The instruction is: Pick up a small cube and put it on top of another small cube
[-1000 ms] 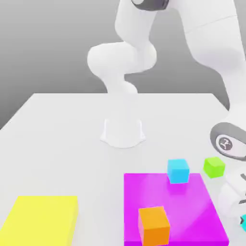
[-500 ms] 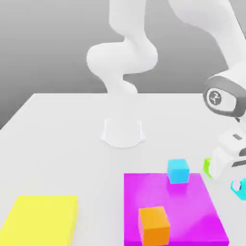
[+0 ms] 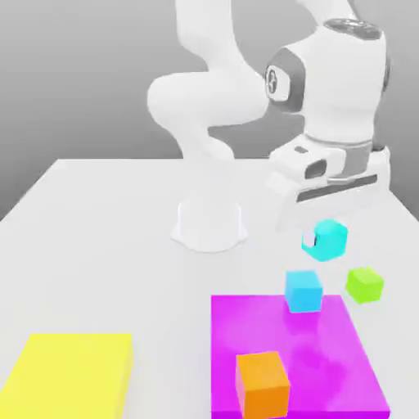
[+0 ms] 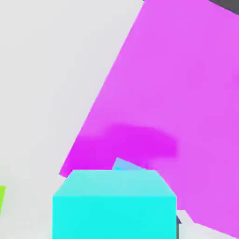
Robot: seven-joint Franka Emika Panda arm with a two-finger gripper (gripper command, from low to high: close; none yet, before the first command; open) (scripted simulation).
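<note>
My gripper [image 3: 322, 239] is shut on the small cube [image 3: 329, 240], a turquoise one, and holds it in the air above the table. In the hand view this small cube [image 4: 114, 204] sits close in front of the camera. A sky-blue cube [image 3: 304, 290] rests on the far edge of the magenta plate [image 3: 327, 368], just below the held cube and slightly toward the exterior view's left. Behind the held cube in the hand view, a sliver of the sky-blue cube [image 4: 127, 165] peeks out against the magenta plate [image 4: 177, 93].
A lime-green cube [image 3: 364, 284] lies on the white table to the exterior view's right of the sky-blue one. An orange cube [image 3: 262, 383] stands on the magenta plate's near part. A yellow plate [image 3: 69, 372] lies at the near left. The robot base [image 3: 209, 223] stands behind.
The hand has risen from the table at the exterior view's lower right and swung left with the turquoise cube, which now hangs over the sky-blue cube.
</note>
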